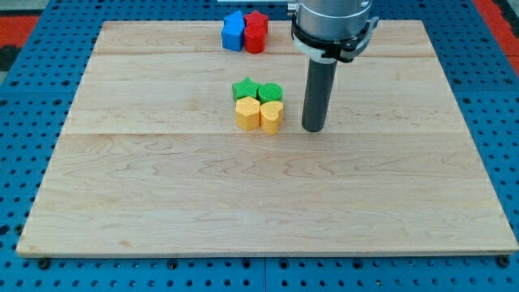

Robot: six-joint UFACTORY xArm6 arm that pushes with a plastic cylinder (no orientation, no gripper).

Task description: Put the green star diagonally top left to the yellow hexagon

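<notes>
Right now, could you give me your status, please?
My tip right of cluster, clear. Green star touching yellow hexagon, directly above. Green block adjacent.

**Robotics lab bench**

We see a lab setup: a pale wooden board [268,203] lies on a blue perforated mounting table [495,122] filling the frame edges, a robot arm's metal end [332,24] at upper right, small coloured plastic test blocks [258,104] near centre.
</notes>
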